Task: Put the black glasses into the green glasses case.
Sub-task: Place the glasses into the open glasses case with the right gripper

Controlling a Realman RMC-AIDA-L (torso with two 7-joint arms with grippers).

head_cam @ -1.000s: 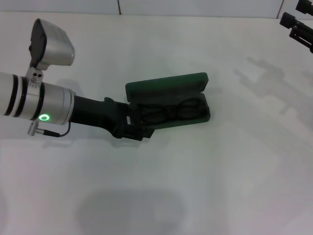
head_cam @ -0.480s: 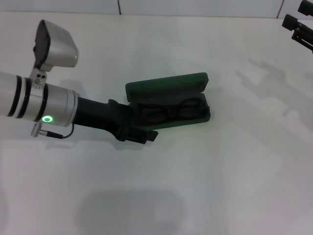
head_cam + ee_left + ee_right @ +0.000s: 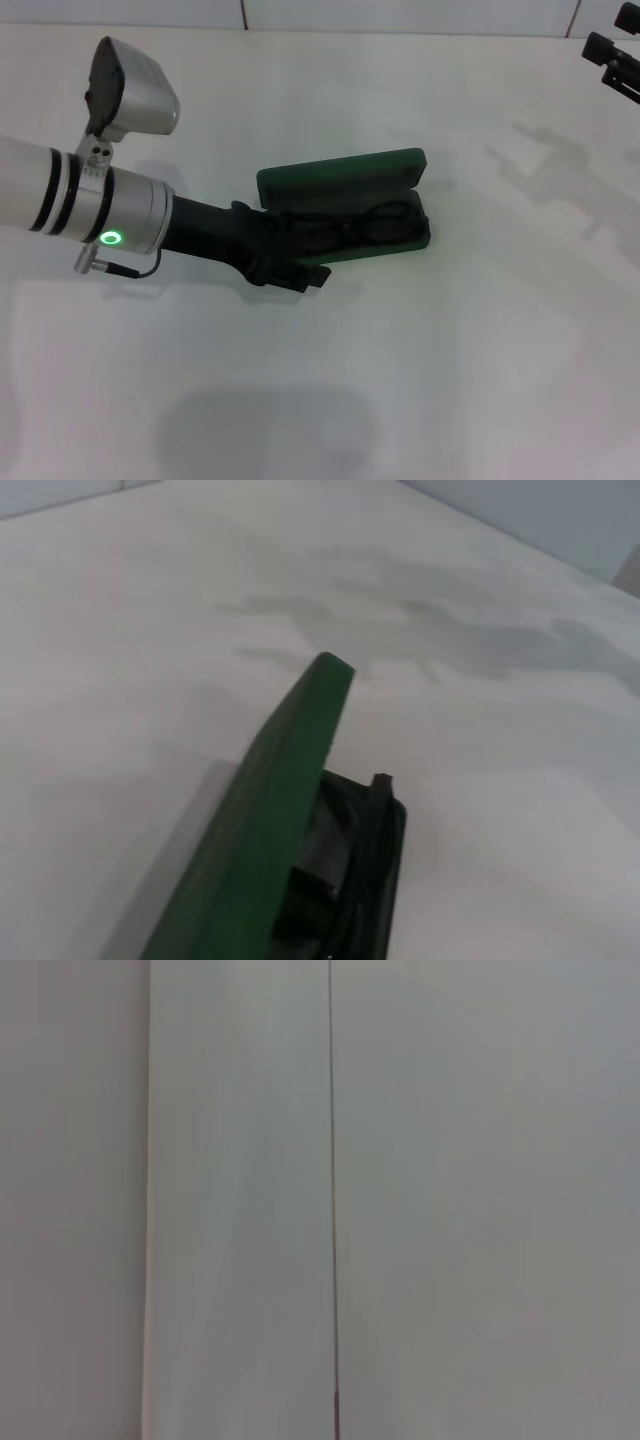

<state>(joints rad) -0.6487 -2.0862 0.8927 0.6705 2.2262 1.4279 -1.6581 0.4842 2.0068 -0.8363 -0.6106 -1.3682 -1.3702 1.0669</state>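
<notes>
The case (image 3: 345,205) lies open on the white table (image 3: 480,330), near its middle, with its lid (image 3: 340,178) raised on the far side and leaning back. The glasses (image 3: 345,228) lie inside the lower tray, folded flat along its length, lenses showing dark against the lining.

The left gripper (image 3: 295,265) sits low at the case's left end, reaching in from the left on its silver and black arm. Its black fingers press against or just beside the near-left corner of the tray, and they are apart. The left wrist view looks along the lid's green edge (image 3: 290,780), with the dark tray and part of the black frame (image 3: 370,830) just beside it.

The right gripper (image 3: 612,60) is parked at the far right edge of the head view, well apart from the case; only a part shows, and its fingers cannot be judged
</notes>
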